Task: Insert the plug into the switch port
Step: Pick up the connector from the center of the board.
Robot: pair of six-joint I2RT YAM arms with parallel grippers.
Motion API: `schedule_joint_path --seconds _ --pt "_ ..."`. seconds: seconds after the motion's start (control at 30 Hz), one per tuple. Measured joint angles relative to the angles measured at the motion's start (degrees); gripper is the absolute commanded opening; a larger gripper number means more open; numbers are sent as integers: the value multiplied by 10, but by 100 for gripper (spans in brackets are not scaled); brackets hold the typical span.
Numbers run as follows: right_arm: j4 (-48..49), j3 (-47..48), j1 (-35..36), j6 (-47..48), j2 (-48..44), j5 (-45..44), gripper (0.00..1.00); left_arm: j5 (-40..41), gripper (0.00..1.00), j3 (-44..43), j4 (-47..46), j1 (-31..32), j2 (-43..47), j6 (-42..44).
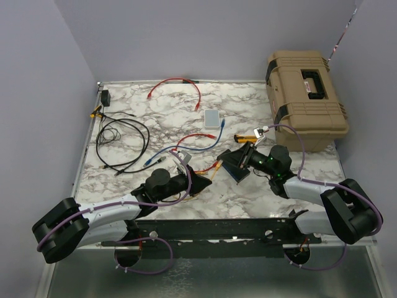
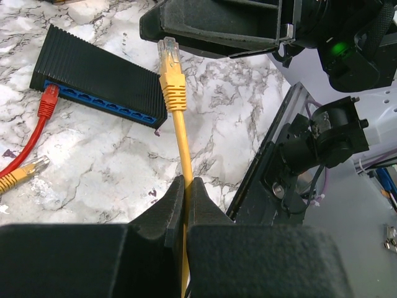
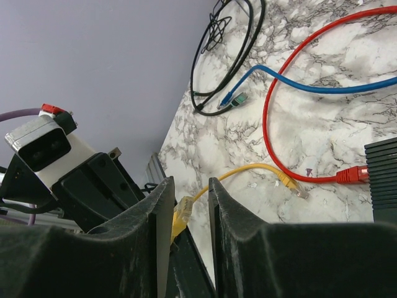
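left gripper (image 2: 185,184) pinching yellow cable (image 2: 182,139), plug (image 2: 170,54) near switch (image 2: 93,71)

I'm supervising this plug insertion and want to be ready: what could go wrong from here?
The left gripper pinches the yellow cable well below its plug, so the plug may twist when the right gripper's open jaws close on it. The switch lies off to the side with a red plug already in one port. A rushed approach might hit it.
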State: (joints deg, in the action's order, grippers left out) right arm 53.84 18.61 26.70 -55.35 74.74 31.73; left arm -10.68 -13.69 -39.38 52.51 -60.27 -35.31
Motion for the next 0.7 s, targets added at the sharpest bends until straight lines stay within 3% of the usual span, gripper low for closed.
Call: schedule_joint_path --seconds 0.2,0.7 --pt "0 0 2 0 0 0 27 2 0 0 -2 0 0 0" --pt "-4 0 3 0 6 0 27 8 0 0 -4 0 0 0"
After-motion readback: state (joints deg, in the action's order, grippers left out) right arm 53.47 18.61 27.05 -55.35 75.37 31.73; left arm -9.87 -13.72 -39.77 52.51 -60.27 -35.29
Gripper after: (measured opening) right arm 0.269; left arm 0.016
